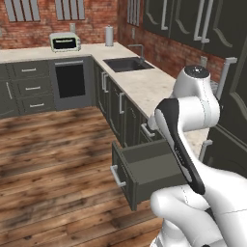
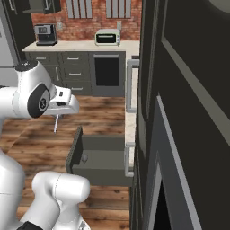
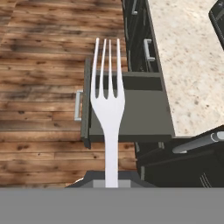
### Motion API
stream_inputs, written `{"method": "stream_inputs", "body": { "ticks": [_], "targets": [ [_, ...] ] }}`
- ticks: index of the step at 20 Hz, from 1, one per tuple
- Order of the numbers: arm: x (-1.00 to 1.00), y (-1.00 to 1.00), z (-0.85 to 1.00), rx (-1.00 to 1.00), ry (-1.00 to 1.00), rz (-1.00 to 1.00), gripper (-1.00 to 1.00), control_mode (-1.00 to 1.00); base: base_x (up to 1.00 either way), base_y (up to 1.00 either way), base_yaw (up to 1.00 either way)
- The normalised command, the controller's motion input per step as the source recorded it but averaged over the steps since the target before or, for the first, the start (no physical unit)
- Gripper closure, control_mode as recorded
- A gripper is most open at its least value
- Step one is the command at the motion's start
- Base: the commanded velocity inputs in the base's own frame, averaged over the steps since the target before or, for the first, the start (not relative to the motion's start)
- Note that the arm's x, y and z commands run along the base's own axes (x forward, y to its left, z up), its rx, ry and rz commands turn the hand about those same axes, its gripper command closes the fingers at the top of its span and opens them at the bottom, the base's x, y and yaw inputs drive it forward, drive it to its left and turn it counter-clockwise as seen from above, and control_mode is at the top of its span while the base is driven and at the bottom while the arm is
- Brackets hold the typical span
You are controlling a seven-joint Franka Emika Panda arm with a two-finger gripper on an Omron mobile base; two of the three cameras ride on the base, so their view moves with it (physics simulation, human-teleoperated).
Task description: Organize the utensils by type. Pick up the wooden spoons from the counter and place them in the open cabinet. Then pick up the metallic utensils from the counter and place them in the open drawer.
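My gripper (image 2: 57, 115) is shut on the handle of a thin silver fork (image 3: 108, 103), which hangs tines-down as the fork (image 2: 56, 124). In the hand view the gripper (image 3: 111, 183) looks down past the tines at the open dark grey drawer (image 3: 131, 113). The fork hangs above the drawer's front edge, slightly out over the wooden floor. The drawer (image 2: 101, 157) is pulled out from under the beige speckled counter (image 3: 188, 65). A small grey thing (image 2: 84, 158) lies inside the drawer, too small to identify. The wooden spoons are out of view, and the cabinet's inside is hidden.
A large dark cupboard door (image 2: 188, 112) stands close on the right with silver bar handles (image 2: 131, 85). A sink (image 1: 126, 63) is set in the counter further back. A toaster oven (image 1: 65, 42) stands on the far counter. Wooden floor (image 1: 53, 159) lies open to the left.
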Motion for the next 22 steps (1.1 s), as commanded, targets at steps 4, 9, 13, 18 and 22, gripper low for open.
{"method": "stream_inputs", "body": {
  "ticks": [4, 9, 13, 18, 22],
  "targets": [
    [0.11, -0.02, -0.18, 0.0, 0.0, 0.0, 1.0, -1.0, 0.0, 0.0, 0.0],
    [0.23, -0.12, -0.47, 0.02, 0.04, 0.0, 1.0, -1.0, 0.0, 0.0, 0.0],
    [0.33, -0.06, -0.63, 0.0, 0.04, 0.0, 1.0, -1.0, 0.0, 0.0, 0.0],
    [0.63, -0.04, -0.79, -0.06, 0.05, 0.0, 1.0, -1.0, 0.0, 0.0, 0.0],
    [0.59, -0.22, -0.82, -0.05, 0.06, 0.0, 1.0, -1.0, 0.0, 0.0, 0.0]
  ]
}}
